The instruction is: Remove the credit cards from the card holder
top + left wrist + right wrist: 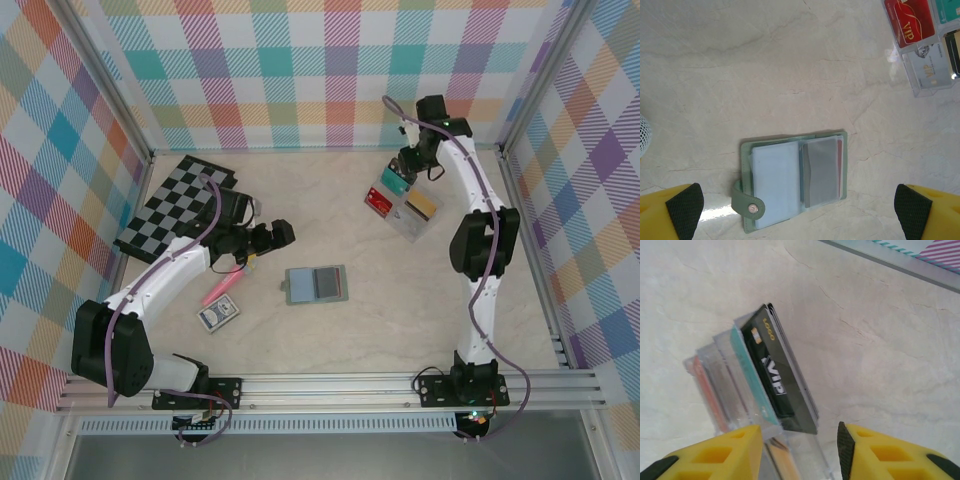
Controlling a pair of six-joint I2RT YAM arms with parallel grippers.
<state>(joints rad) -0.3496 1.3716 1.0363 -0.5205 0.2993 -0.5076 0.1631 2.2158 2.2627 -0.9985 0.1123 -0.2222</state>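
Grey-green soft bifold card holder (316, 284) lies open, long axis crosswise, near wide-spread left gripper (283, 234); right gripper (800, 442), parted above black plastic card (776, 372), stands well apart.

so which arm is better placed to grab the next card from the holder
Left, probably: the left gripper, open, hovers beside the card holder; the right gripper is off at the clear tray.

Overhead from behind, down on the whole table (400, 320). Left wrist: downward at card holder (795, 180), clear tray (920, 92) at one o'clock. Right wrist: close on that tray.
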